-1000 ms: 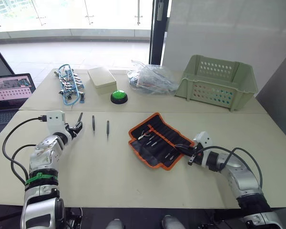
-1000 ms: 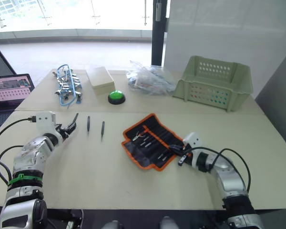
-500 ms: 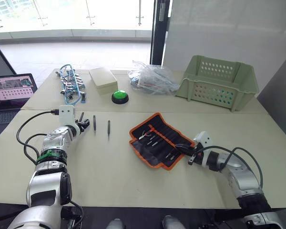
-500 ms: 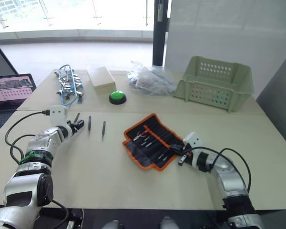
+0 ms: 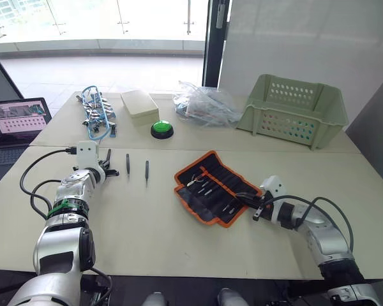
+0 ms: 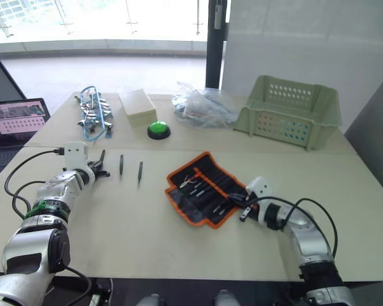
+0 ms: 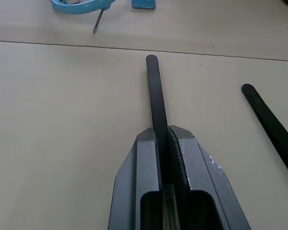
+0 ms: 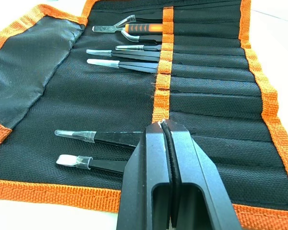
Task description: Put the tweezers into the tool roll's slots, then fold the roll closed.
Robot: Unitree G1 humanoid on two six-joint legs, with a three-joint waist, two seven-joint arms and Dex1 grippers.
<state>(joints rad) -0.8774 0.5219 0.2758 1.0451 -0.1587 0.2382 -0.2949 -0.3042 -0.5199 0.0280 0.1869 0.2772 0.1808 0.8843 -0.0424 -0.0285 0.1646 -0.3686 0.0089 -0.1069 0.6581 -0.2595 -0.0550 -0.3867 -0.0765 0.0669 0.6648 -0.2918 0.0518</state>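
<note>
The tool roll lies open and flat on the table, black with orange edging. Several tweezers sit in its slots, beside an orange-handled tool. Three dark tweezers lie in a row to its left. My left gripper is shut on the leftmost of these tweezers, which still rests on the table. The other two lie loose beside it. My right gripper is shut, its tips resting on the roll's orange middle band at the near right edge.
A green basket stands at the back right. A clear plastic bag, a green button, a beige box and a blue-corded tool cluster line the back. A laptop sits far left.
My left gripper has closed on the leftmost tweezers after its arm swung in behind them. The right gripper stays put on the roll.
</note>
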